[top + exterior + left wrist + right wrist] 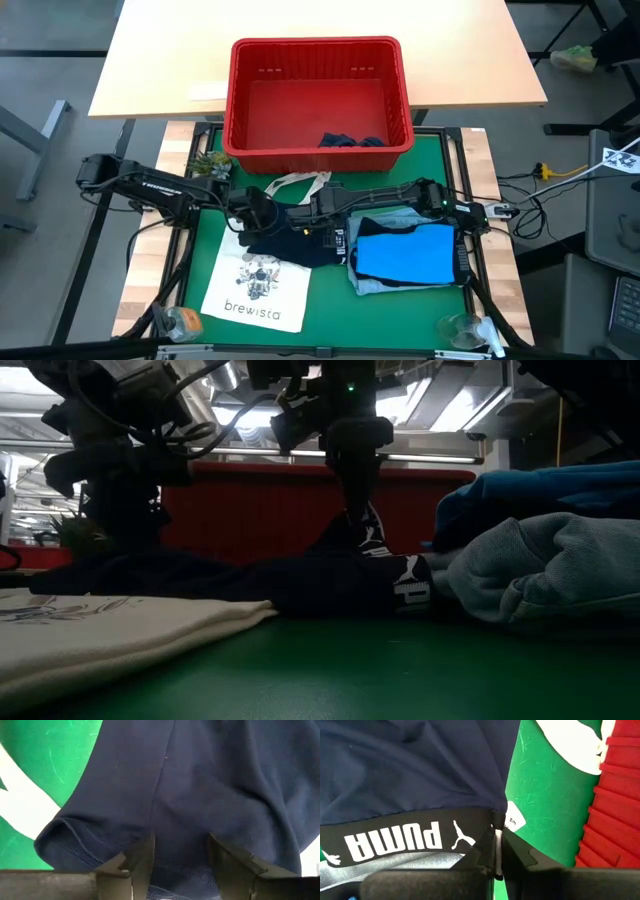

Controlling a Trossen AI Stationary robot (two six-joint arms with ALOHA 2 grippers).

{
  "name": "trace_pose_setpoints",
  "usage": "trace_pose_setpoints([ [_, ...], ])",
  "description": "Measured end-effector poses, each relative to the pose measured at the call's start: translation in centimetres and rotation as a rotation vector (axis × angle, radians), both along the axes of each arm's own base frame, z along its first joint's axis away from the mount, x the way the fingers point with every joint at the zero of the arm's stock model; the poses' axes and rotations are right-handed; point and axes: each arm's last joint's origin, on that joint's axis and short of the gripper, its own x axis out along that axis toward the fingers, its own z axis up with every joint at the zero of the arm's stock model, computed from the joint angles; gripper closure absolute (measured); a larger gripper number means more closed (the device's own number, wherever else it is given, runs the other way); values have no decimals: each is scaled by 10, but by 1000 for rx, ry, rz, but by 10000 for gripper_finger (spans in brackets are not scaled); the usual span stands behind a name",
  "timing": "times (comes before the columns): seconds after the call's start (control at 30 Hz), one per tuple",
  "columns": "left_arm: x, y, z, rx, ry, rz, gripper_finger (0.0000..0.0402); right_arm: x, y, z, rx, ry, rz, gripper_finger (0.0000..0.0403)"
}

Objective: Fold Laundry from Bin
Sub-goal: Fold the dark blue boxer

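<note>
High view: navy garment [290, 240] lies on the green mat [330, 300] with one waistband corner lifted, partly over the white tote bag [258, 285], between the red bin [318, 95] and the table's near edge; folded blue pile [408, 255] sits just beside it.
High view, arms: left gripper [250, 212] and right gripper [318, 222] both sit over the garment.
Low view: cloth looks thin, limp and light, likely to sag and crease; its waistband [412, 592] looks firmest.
Left wrist view: left gripper [181, 865] stands spread above the hem [85, 847], holding nothing.
Right wrist view: right gripper [498, 855] is pinched closed on the waistband's [400, 839] corner.
Where to hold: hem corners and waistband ends, judging by the seams.
Hidden: dark cloth left in the bin [350, 141] cannot be identified; the garment's underside is unseen.
</note>
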Motion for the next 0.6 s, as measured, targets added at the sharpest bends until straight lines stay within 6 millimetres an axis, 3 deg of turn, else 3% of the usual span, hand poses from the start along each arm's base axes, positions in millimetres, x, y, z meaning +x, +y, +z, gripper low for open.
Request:
trace_pose_setpoints([
  [0.13, 0, 0, 0, -3, -1, 7, 229, 0, 0, 0, 0, 0, 0, 384],
  [0.6, 3, 18, 2, -51, -45, 186, 308, 0, 0, 0, 0, -1, 0, 384],
])
